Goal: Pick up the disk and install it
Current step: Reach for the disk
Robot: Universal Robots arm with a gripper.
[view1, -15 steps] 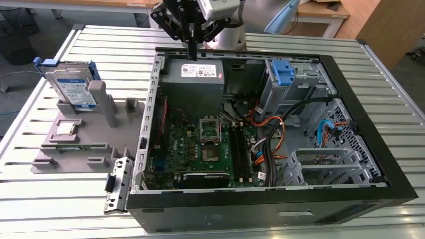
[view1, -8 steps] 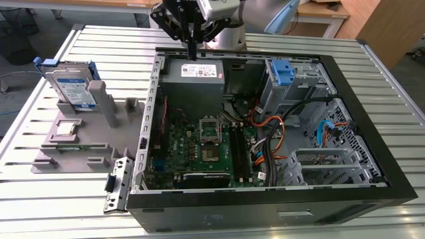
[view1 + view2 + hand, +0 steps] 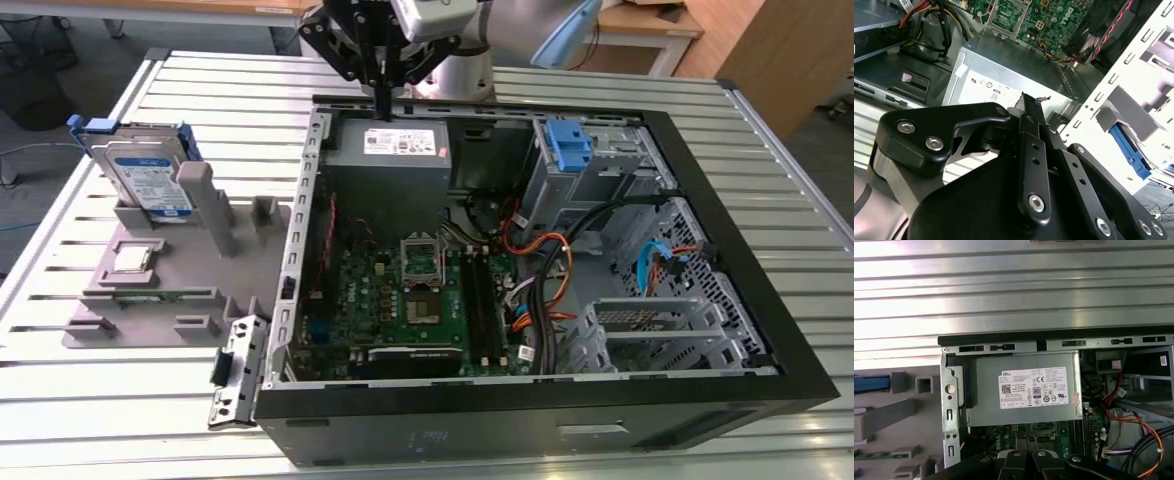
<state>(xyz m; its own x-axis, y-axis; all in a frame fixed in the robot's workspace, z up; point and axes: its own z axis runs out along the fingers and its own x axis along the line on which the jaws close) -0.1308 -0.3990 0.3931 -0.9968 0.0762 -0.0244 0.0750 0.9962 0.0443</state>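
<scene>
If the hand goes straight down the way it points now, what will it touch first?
Most likely the top of the grey power supply box, directly under the hand; the gap is hard to judge.

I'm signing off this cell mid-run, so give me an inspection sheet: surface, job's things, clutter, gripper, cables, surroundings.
Surface: slatted metal table carrying an open computer case and a grey fixture.
Job's things: the disk stands upright in the fixture, to the exterior view's left of the case, untouched.
Clutter: a blue bracket sits inside the case.
Gripper: the gripper is shut and empty, above the power supply.
Cables: orange and black wires and a blue cable lie loose inside the case.
Surroundings: wooden furniture beyond the table.
</scene>
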